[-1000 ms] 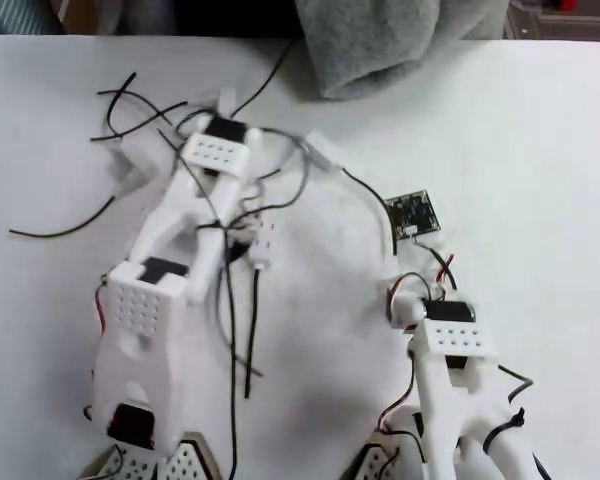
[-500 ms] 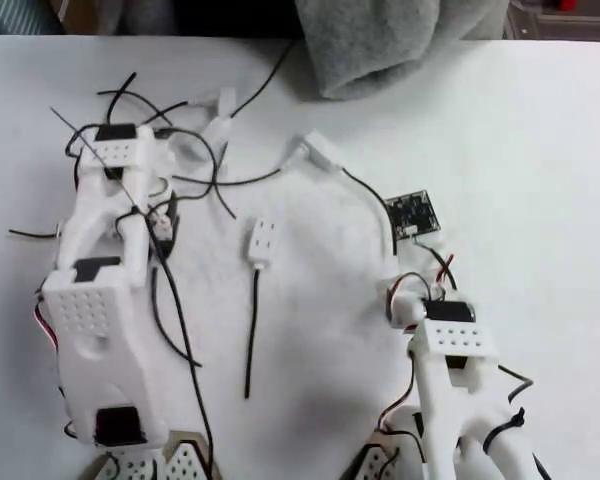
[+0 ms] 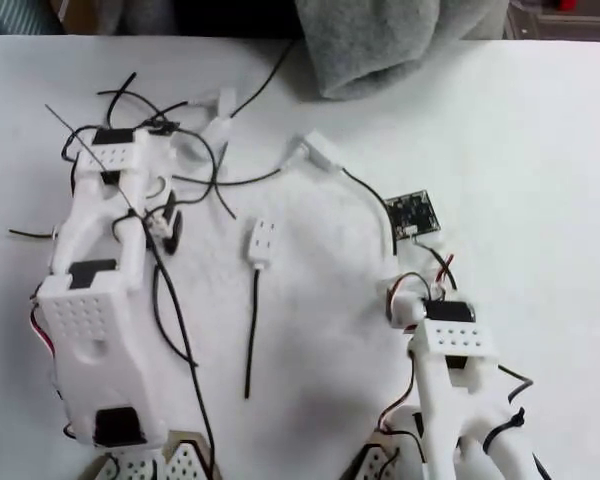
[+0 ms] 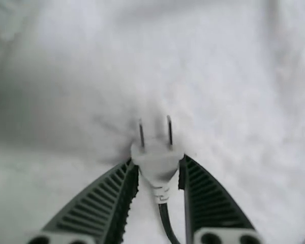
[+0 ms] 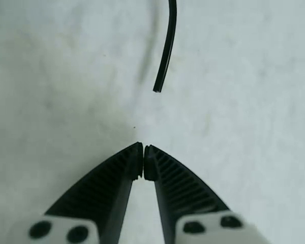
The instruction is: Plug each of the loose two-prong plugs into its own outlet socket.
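Left arm swung from centre toward surface's left side, uncovering socket. Left hand pinches white plug, prongs pointing away from hand, over bare surface, well apart from socket. Right hand pressed together, near black cable end.

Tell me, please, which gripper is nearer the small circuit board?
Right. The right gripper sits close to the circuit board, on the robot's side of it; the left gripper, holding a plug, is far across the table.
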Controlling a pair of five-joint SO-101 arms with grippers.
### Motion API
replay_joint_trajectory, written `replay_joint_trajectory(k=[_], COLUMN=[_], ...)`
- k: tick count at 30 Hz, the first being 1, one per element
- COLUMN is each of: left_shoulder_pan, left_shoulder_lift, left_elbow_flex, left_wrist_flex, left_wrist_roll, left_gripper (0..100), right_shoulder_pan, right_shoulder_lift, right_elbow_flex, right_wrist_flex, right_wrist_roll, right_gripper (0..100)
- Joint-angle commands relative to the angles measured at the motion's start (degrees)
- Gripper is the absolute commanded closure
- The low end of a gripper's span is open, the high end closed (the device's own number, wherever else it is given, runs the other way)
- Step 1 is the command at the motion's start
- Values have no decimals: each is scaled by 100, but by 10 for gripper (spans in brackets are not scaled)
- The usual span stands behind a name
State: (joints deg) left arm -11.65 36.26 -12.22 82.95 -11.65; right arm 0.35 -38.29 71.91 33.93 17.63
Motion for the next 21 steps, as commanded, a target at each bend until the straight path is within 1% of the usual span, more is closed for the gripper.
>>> replay_joint_trajectory(k=[1, 9, 12, 13, 16, 17, 21], left_shoulder_pan=[-84, -119, -119, -110, -110, -101, -40], left_shoulder_lift=[-312, -303, -295, -295, -295, -295, -321], left_elbow_flex=[149, -114, -35, 18, 105, 105, 97], left_wrist_flex=[-360, -387, -387, -387, -536, -536, -325], left_wrist_roll=[-62, -70, -70, -70, -70, -70, -70], left_gripper=[857, 857, 860, 874, 968, 982, 977], right_shoulder_pan=[-22, -22, -22, -22, -22, -22, -22], right_shoulder_lift=[-57, -57, -57, -57, -57, -57, -57], right_elbow_flex=[-26, -26, -26, -26, -26, -26, -26], right_wrist_flex=[-92, -92, -92, -92, -92, -92, -92], right_wrist_roll=[-26, -26, -26, -26, -26, -26, -26], right_gripper=[979, 979, 979, 979, 979, 979, 979])
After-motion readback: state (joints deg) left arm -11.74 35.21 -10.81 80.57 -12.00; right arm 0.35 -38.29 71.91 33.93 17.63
